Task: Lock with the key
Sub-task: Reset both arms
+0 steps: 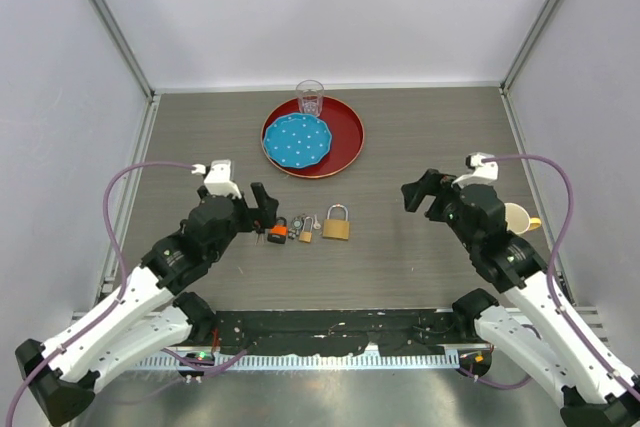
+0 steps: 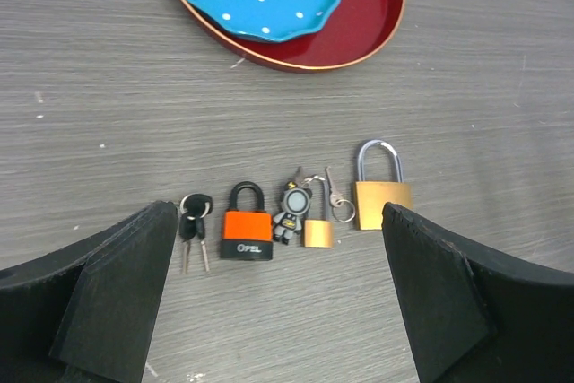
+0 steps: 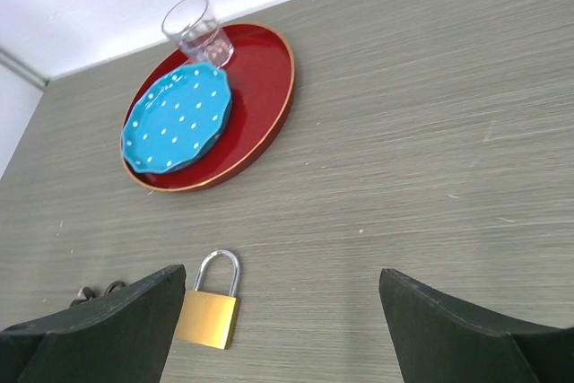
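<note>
Three padlocks lie in a row on the table. An orange and black padlock (image 2: 247,233) lies left, next to a pair of black-headed keys (image 2: 194,226). A small brass padlock (image 2: 317,230) lies between a silver key (image 2: 333,195) and a small astronaut charm (image 2: 291,213). A larger brass padlock (image 2: 381,191) lies right, also in the right wrist view (image 3: 208,315) and the top view (image 1: 336,224). My left gripper (image 1: 266,209) is open above the row's left end. My right gripper (image 1: 421,193) is open and empty, well right of the padlocks.
A red round tray (image 1: 345,137) at the back holds a blue dotted plate (image 1: 297,140) and a clear glass (image 1: 310,98). A cream mug (image 1: 519,218) stands beside the right arm. Grey walls enclose the table on both sides.
</note>
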Controlling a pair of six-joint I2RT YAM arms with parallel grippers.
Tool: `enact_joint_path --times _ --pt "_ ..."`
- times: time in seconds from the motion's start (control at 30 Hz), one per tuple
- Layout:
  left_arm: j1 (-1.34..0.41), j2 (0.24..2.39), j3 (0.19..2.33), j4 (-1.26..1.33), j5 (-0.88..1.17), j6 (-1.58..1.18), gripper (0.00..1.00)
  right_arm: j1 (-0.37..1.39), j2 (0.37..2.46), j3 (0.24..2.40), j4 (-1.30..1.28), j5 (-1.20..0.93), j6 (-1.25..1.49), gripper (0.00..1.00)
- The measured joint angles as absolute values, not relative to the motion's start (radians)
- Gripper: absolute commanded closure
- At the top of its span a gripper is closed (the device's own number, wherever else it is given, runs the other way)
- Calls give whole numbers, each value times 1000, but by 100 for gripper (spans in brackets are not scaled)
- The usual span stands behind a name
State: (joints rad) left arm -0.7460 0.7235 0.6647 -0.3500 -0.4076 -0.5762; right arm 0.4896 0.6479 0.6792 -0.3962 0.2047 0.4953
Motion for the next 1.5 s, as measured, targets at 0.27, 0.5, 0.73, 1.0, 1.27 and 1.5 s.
enact_joint_path --times 0.27,0.5,0.73,1.0,1.27,1.5 --pt "-746 638 656 -467 -443 -598 0 490 500 679 -435 318 475 5" --pt "-746 619 614 -483 -444 -602 0 490 465 660 -440 356 472 5" --pt "-746 617 610 -479 -446 -602 0 490 489 637 -439 362 475 5" --pt "-746 619 546 -400 -439 -620 0 490 540 617 -443 365 488 5" --pt "-746 701 542 -369 -414 -636 0 490 608 591 -440 373 540 5" --pt "-746 732 542 -336 -389 -655 0 490 709 591 -418 372 581 5"
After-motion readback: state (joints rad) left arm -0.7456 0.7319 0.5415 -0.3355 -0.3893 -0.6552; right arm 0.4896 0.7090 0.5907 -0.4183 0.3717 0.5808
